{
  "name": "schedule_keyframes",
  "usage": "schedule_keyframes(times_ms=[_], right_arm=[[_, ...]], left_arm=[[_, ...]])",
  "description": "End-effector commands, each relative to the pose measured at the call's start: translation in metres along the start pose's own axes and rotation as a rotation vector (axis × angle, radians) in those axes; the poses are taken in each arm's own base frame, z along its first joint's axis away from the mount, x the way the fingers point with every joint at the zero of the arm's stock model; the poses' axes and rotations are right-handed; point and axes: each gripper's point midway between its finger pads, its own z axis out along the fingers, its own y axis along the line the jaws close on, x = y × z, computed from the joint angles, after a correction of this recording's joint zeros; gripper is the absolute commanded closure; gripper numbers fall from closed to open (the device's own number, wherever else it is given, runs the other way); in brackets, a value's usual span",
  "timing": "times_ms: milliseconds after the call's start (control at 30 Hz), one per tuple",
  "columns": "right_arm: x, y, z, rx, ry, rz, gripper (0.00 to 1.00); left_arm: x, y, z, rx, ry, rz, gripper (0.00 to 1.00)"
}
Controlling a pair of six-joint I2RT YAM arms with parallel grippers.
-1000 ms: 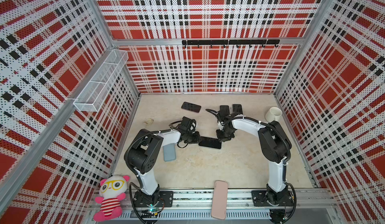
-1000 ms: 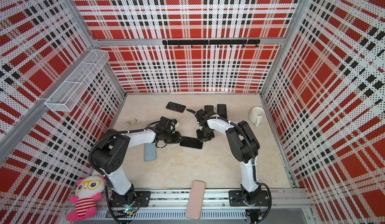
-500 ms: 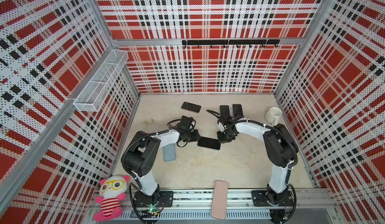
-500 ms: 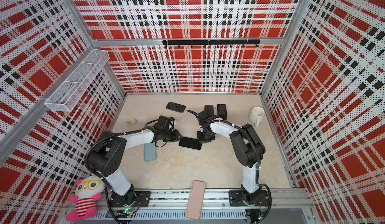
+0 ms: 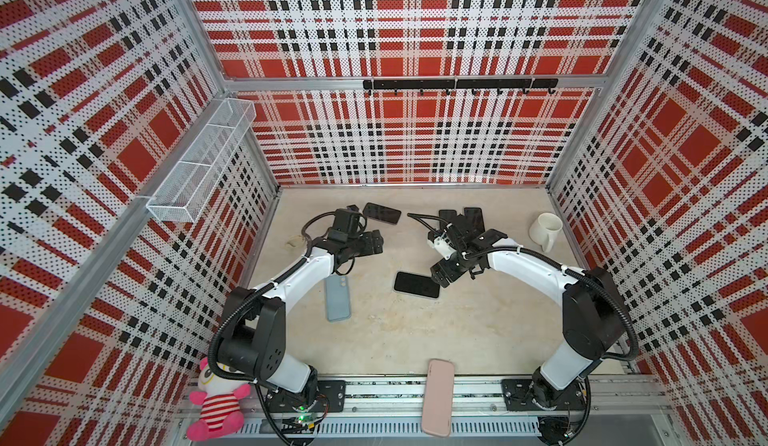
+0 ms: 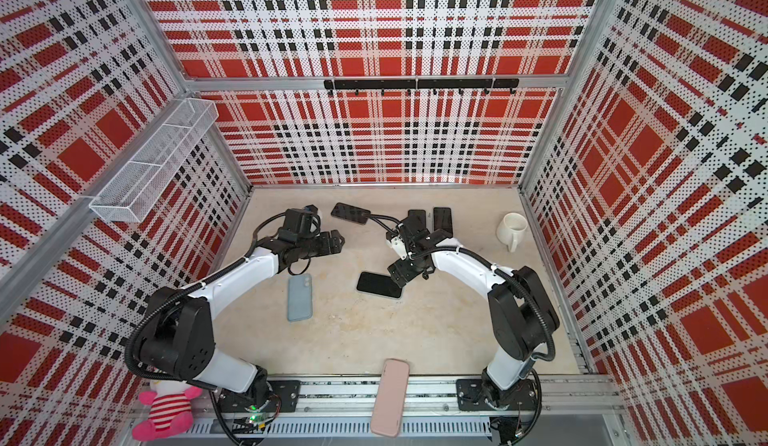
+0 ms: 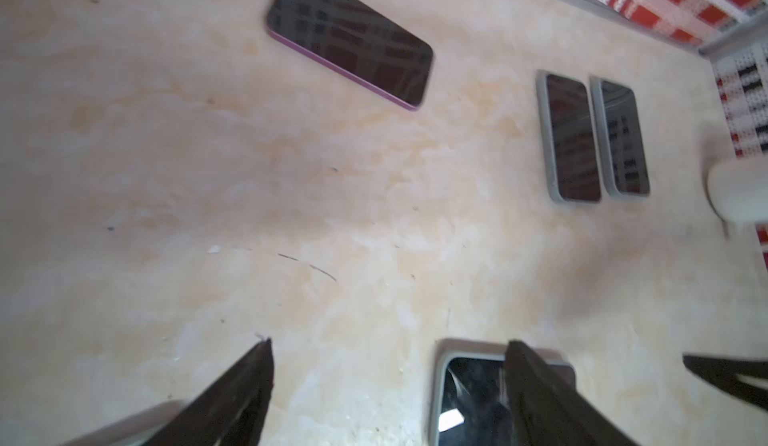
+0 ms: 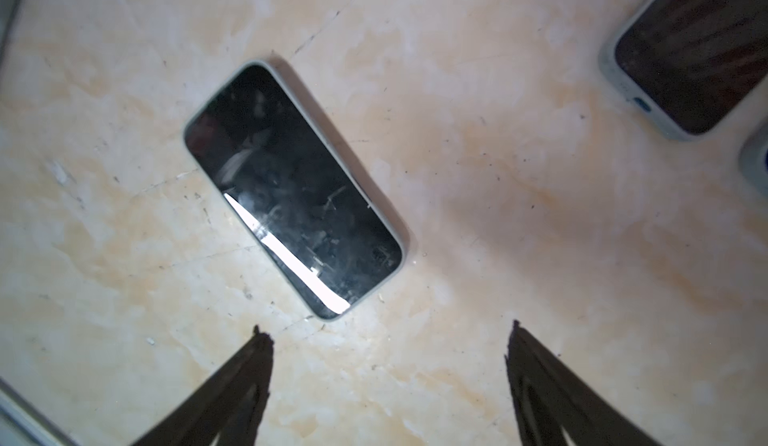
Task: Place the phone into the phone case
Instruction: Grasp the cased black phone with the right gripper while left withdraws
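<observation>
Grey-cased phone [image 8: 293, 190] lies flat on surface [image 5: 415, 340], looks fully seated, so left hand [image 5: 379, 243] and right hand [image 5: 438, 278] hang released, empty, either side.

left arm [image 5: 299, 273]: jaws apart | right arm [image 5: 524, 263]: jaws apart

Arms [image 5: 299, 278]: white links | black joints [image 5: 590, 323] | black ribbed cables [image 5: 540, 253] | black bases [image 5: 328, 396]

Glossy, smudged glass phone [image 8: 291, 190] in matt case [image 8: 329, 318] on mottled, matt tabletop [image 8: 519, 182].
</observation>
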Motion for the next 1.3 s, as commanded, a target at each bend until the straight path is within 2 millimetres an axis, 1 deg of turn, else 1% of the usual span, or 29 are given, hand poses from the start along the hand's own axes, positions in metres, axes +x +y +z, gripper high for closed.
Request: schedule_keyframes(times_ms=[0,33,67,200,333,467,533,633,767,867,1033,1133,1267], right_arm=[[-0.002,0.005,0.007,0.021,0.003,-0.217,0.00],[-0.002,0.007,0.012,0.022,0.009,-0.269,0.00],[-0.001,0.008,0.017,0.019,0.019,-0.323,0.00],[0.000,0.006,0.031,0.006,0.090,-0.435,0.00],[-0.006,0.015,0.045,-0.069,0.114,-0.537,0.00],[-0.014,0.017,0.059,-0.108,0.137,-0.595,0.00],[-0.014,0.022,0.064,-0.134,0.159,-0.613,0.00],[-0.007,0.032,0.071,-0.155,0.207,-0.644,0.00],[-0.003,0.043,0.074,-0.186,0.217,-0.640,0.00],[-0.002,0.046,0.077,-0.190,0.227,-0.631,0.00],[0.002,0.040,0.090,-0.136,0.242,-0.599,0.00],[0.004,0.043,0.094,-0.136,0.231,-0.588,0.00],[0.007,0.040,0.098,-0.115,0.238,-0.571,0.04]], left_arm=[[-0.011,0.019,-0.006,-0.062,-0.014,0.111,0.02],[-0.015,0.031,-0.005,-0.092,-0.018,0.120,0.02],[-0.018,0.038,-0.003,-0.114,-0.019,0.127,0.02],[-0.026,0.048,-0.005,-0.132,-0.029,0.146,0.02],[-0.030,0.054,-0.012,-0.129,-0.073,0.108,0.02],[-0.032,0.056,-0.015,-0.139,-0.085,0.113,0.02],[-0.033,0.056,-0.017,-0.134,-0.088,0.109,0.02],[-0.035,0.057,-0.020,-0.131,-0.095,0.101,0.02],[-0.038,0.055,-0.023,-0.113,-0.103,0.094,0.02],[-0.039,0.055,-0.025,-0.112,-0.107,0.091,0.02],[-0.039,0.056,-0.026,-0.117,-0.111,0.090,0.02],[-0.038,0.056,-0.026,-0.115,-0.110,0.091,0.02],[-0.038,0.056,-0.026,-0.117,-0.110,0.089,0.02]])
